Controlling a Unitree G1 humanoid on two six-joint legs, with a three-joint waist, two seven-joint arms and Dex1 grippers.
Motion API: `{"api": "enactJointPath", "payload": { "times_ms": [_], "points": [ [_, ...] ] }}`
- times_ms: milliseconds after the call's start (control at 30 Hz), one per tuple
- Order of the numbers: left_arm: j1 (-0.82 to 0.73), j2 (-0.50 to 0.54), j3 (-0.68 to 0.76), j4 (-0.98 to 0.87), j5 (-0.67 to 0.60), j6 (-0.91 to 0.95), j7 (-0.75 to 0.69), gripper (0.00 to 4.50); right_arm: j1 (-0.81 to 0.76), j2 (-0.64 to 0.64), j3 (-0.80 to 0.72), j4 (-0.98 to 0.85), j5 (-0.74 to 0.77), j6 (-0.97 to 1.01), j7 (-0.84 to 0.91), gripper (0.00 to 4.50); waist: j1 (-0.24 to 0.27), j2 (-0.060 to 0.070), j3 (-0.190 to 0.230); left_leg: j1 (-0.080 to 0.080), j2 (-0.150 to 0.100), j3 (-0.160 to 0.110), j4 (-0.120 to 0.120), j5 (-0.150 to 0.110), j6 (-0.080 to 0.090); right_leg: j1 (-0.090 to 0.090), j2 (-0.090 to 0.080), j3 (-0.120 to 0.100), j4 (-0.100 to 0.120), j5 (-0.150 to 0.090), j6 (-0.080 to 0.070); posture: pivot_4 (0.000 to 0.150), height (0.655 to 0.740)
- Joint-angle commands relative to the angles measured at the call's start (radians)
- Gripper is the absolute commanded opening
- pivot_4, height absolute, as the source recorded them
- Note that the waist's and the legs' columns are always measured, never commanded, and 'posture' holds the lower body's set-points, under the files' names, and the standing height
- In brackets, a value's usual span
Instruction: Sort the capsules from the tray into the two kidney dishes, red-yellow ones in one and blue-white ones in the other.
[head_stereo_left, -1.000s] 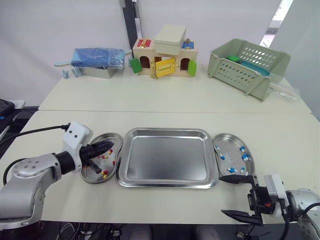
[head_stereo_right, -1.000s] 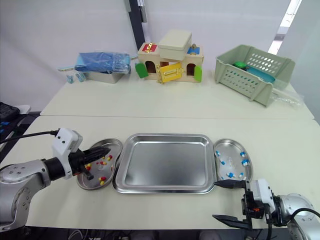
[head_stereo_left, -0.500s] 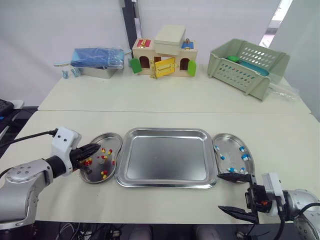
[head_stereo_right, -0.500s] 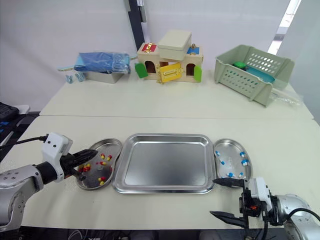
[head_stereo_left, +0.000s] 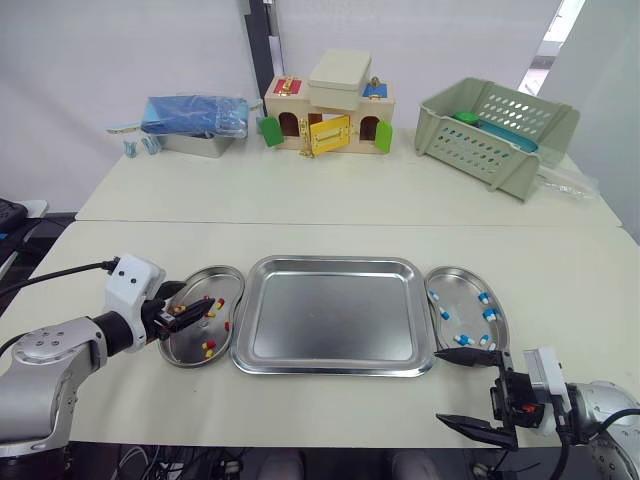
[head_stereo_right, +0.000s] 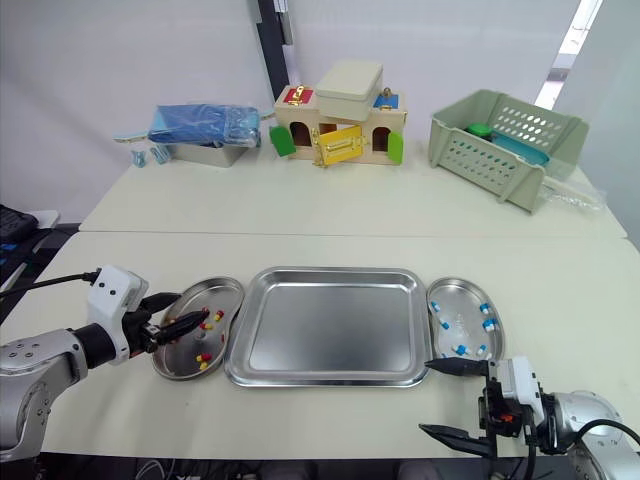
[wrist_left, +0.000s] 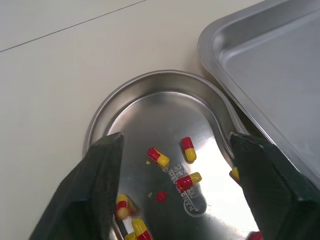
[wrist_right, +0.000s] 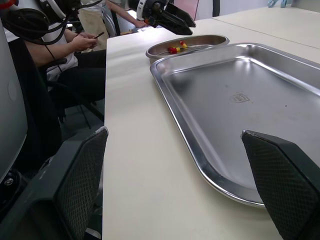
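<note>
- Looking down over a pale table, with a shiny rectangular steel tray at the middle of its near half, bare metal across the tray's floor.
- At the tray's 9 o'clock, just beside its rim, lies the left kidney dish. Red-yellow capsules are scattered loose on its floor.
- At the tray's 3 o'clock, also just beside the rim, lies the right kidney dish. Blue-white capsules rest in it, mostly toward its outer side.
- The left gripper reaches in from 9 o'clock and hangs over the left kidney dish. Its two black fingers are spread wide apart with nothing between them, and the capsules lie below the gap.
- The right gripper sits at about 5 o'clock from the tray, near the table's front edge and apart from the right kidney dish. It is released, its fingers splayed wide, and it holds nothing.
- Farther back, at the tray's 12 o'clock, stands a wooden toy house with coloured doors.
- A blue bag on a metal box sits at 10 o'clock.
- A pale green basket sits at 2 o'clock.
- A seated person shows beyond the table's left end in the right wrist view.
</note>
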Motion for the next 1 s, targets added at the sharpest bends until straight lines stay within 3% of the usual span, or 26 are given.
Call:
{"api": "enactJointPath", "payload": {
  "times_ms": [33,367,533,733,867,1000],
  "points": [
    [-0.007,0.024,0.004,-0.005,-0.012,-0.002,0.005,4.48,0.004,-0.003,-0.013,-0.039,0.017,-0.004,-0.008,4.50,0.000,0.000,0.000,0.000,0.000,0.000,0.000,0.000,0.000,0.000,0.000,0.000,0.000,0.000,0.000,0.150,0.7400],
    [0.016,0.040,0.083,-0.048,-0.113,0.023,-0.049,4.48,0.010,-0.030,-0.062,-0.050,0.046,0.013,-0.013,4.50,0.000,0.000,0.000,0.000,0.000,0.000,0.000,0.000,0.000,0.000,0.000,0.000,0.000,0.000,0.000,0.150,0.7400],
    [0.075,0.085,0.245,-0.060,-0.219,0.055,-0.113,4.48,0.016,-0.124,-0.219,-0.040,0.125,0.102,-0.026,4.50,0.000,0.000,0.000,0.000,0.000,0.000,0.000,0.000,0.000,0.000,0.000,0.000,0.000,0.000,0.000,0.150,0.7400],
    [0.234,0.189,0.408,0.112,-0.121,-0.058,-0.193,4.48,-0.011,-0.280,-0.382,0.081,0.122,0.242,-0.034,4.50,-0.005,0.000,0.000,0.001,0.000,0.001,-0.001,0.000,0.000,-0.001,0.000,0.001,0.000,0.000,0.000,0.150,0.7400],
    [0.285,0.248,0.440,0.307,-0.021,-0.232,-0.218,4.48,-0.122,-0.368,-0.372,0.294,0.030,0.235,-0.028,4.50,-0.004,-0.001,0.000,0.001,0.000,0.002,-0.001,0.000,0.001,-0.001,0.000,0.001,0.000,0.000,0.000,0.150,0.7400],
    [0.265,0.278,0.436,0.446,0.008,-0.328,-0.223,4.48,-0.240,-0.367,-0.331,0.426,-0.037,0.190,-0.036,4.50,-0.004,-0.002,0.000,0.000,0.000,0.002,-0.001,0.000,0.001,-0.002,0.000,0.001,-0.001,0.000,0.000,0.150,0.7400]
  ]
}}
